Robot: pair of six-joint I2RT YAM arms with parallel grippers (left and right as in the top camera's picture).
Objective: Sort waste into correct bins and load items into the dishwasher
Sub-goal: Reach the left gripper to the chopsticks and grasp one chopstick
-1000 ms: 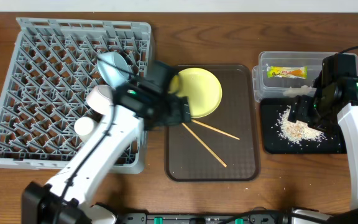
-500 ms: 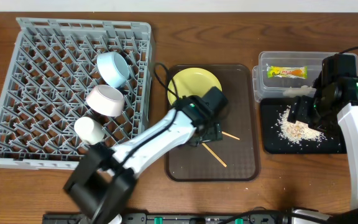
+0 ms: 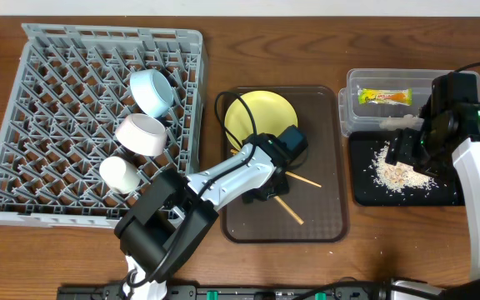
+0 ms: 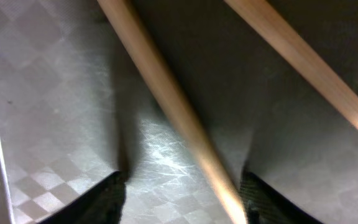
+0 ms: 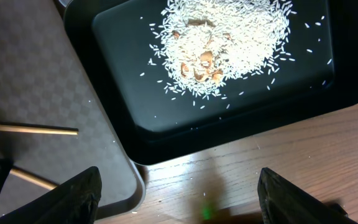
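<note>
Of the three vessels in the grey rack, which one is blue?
The light blue cup, farthest back in the rack. The bowl and the small cup nearer the front are white.

i see my left gripper (image 3: 272, 185) down over the chopsticks (image 3: 307, 179) on the brown tray (image 3: 319, 227), just below the yellow plate (image 3: 258, 117).

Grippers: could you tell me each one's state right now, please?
Left gripper: open, straddling a chopstick, not clamped.
Right gripper: open, holding nothing.
</note>
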